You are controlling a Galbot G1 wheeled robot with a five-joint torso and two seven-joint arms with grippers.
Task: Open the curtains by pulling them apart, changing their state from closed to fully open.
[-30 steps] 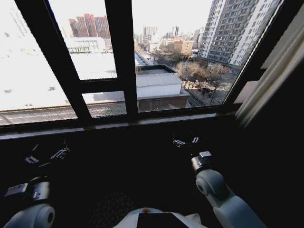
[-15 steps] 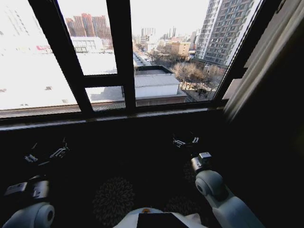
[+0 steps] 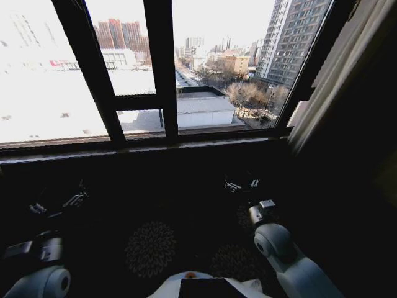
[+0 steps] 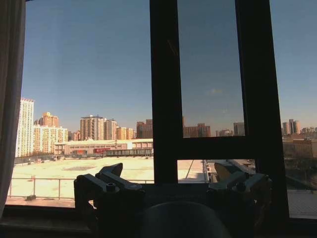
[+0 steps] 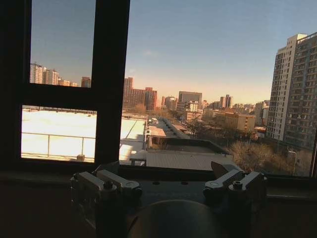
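**Curtains drawn to the sides, both grippers low and empty before the window**

No brand, label or readable writing appears on the robot or in the room.

The curtains are gathered at the outer edges of the window. One panel (image 3: 338, 68) hangs as a pale pleated strip along the right side of the head view, slanting down beside the window frame (image 3: 160, 68). The other panel (image 4: 11, 99) shows at the edge of the left wrist view, next to the glass. Between them the panes are uncovered.

The window frame is black, with thick upright bars and a horizontal crossbar. Through it lie a bright flat rooftop, low buildings, a street lined with bare trees and tall apartment blocks under a clear sky. Below the sill the wall is in deep shadow. The floor carries a dark carpet (image 3: 149, 248) with round, pale flower-like patterns.

The left gripper (image 3: 59, 203) sits low on the left in the head view, in front of the dark wall, with its jaws apart and nothing between them; the left wrist view shows its two fingers (image 4: 106, 186) spread wide. The right gripper (image 3: 242, 184) is held low near the middle-right, also below the sill, its jaws apart and empty, the fingers (image 5: 116, 182) well separated. Neither gripper touches the curtains.
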